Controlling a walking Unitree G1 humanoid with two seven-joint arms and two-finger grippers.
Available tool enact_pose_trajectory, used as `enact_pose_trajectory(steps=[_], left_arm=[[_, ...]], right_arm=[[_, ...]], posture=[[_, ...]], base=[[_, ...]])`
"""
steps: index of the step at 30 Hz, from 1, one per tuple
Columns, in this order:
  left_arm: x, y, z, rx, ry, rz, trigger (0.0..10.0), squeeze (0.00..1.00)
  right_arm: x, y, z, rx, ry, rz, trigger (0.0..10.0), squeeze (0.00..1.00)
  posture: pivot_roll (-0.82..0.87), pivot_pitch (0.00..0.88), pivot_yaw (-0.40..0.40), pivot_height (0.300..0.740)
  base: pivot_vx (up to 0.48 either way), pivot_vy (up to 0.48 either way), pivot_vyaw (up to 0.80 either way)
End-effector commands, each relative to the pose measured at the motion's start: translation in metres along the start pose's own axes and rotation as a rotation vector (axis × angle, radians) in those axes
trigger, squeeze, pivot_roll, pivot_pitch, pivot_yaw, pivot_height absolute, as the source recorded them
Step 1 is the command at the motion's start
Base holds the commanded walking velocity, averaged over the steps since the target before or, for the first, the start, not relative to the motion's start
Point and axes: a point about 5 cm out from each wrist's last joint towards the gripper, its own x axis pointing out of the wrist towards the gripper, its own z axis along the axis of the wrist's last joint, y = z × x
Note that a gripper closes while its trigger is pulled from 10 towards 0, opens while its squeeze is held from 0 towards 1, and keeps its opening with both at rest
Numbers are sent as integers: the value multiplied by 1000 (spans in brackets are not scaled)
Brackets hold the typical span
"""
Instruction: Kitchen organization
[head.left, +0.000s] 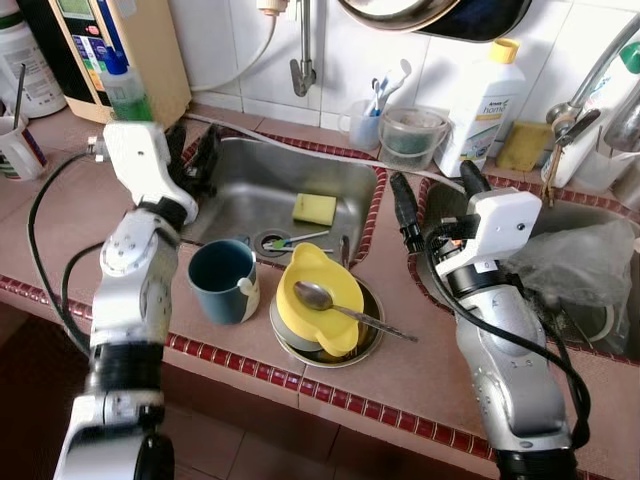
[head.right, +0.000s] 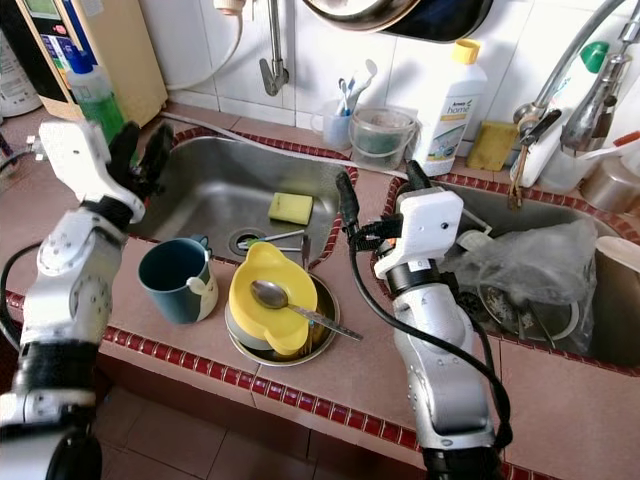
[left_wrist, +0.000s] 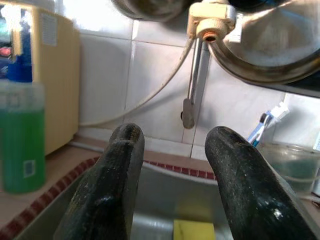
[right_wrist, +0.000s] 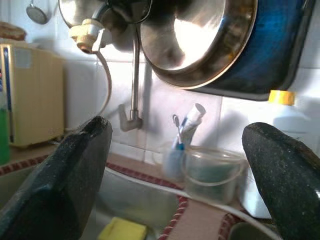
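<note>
A teal mug (head.left: 222, 282) stands on the tiled counter in front of the left sink (head.left: 235, 185). Beside it a yellow bowl (head.left: 318, 292) holding a metal spoon (head.left: 318, 296) rests in a steel dish (head.left: 372, 335). A yellow sponge (head.left: 314, 208) and some cutlery lie in the sink basin. My left gripper (head.left: 192, 150) is open over the sink's left rim, up and left of the mug. My right gripper (head.left: 433, 178) is open and empty above the tiled strip between the two sinks. The wrist views show the left gripper (left_wrist: 172, 135) and the right gripper (right_wrist: 180, 130) both pointing at the back wall.
A green soap bottle (head.left: 125, 85) stands at the back left. A toothbrush cup (head.left: 367, 120), a clear tub (head.left: 412, 135) and a white bottle (head.left: 483, 105) line the wall. The right sink holds a plastic bag (head.left: 585, 265) under a faucet (head.left: 590, 85). Pans (right_wrist: 200, 40) hang overhead.
</note>
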Motion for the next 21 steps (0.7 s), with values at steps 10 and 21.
enact_pose_trajectory(steps=[10, 21], left_arm=[[-25, -16, -14, 61, 33, -4, 10000, 0], [-31, -15, -9, 94, 24, 15, 10000, 0]], right_arm=[[-3, -8, -18, -53, 41, -33, 10000, 0], [-6, -6, -21, -38, 49, -38, 10000, 0]], posture=[[51, 0, -42, 740], [60, 0, -49, 740]], base=[[0, 0, 0], [0, 0, 0]])
